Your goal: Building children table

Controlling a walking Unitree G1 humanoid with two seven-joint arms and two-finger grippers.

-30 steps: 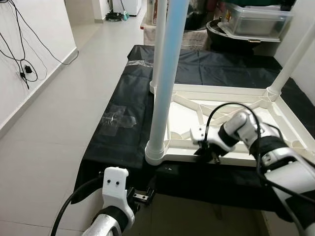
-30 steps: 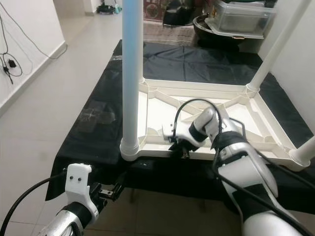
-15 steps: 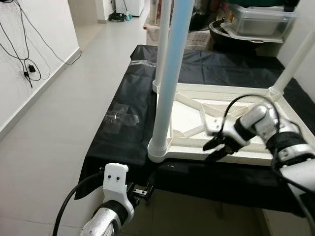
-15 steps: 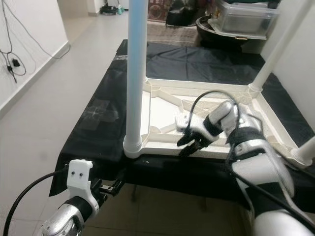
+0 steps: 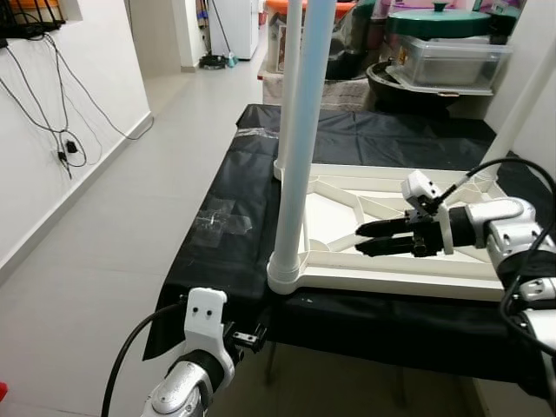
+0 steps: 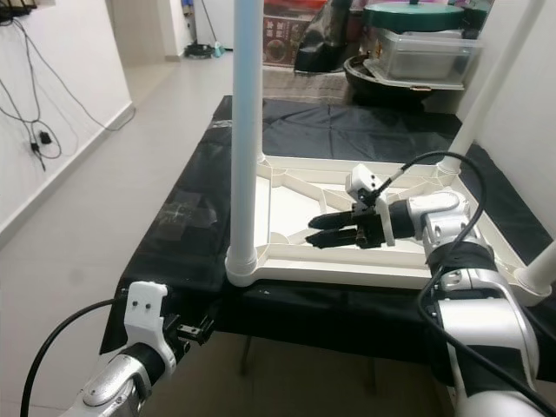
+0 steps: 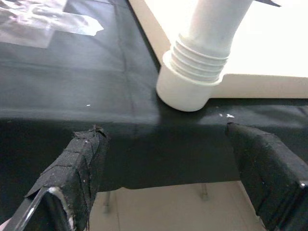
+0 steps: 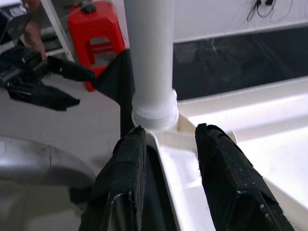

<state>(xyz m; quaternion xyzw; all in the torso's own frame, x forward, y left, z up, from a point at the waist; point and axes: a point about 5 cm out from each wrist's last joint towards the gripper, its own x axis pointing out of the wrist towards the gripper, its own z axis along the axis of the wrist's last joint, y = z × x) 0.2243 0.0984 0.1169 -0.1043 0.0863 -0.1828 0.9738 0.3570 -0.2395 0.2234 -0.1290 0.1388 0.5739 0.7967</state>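
The white children's table (image 5: 391,280) lies upside down on a black-covered bench, legs pointing up. Its near-left leg (image 5: 300,130) stands in a ribbed corner socket (image 7: 192,86). My right gripper (image 5: 363,239) hovers just above the ribbed underside, right of that leg and pointing at it. It is open, with nothing between its fingers (image 8: 120,183). The leg's base (image 8: 153,108) stands just ahead of it in the right wrist view. My left gripper (image 5: 252,334) is low, in front of the bench edge below that corner, open and empty, its fingers (image 7: 77,168) wide apart.
Other legs rise at the far-left corner (image 5: 289,87), far-right corner (image 5: 521,95) and near-right corner (image 6: 543,269). Clear tape (image 5: 224,221) lies on the black cloth. A lidded plastic box (image 5: 447,61) sits behind. Cables (image 5: 61,139) hang on the left wall beside open floor. A red stool (image 8: 98,43) stands nearby.
My right gripper has left the table's front rim, risen and turned to point left toward the near-left leg. The camera has shifted a little. My left arm has hardly moved.
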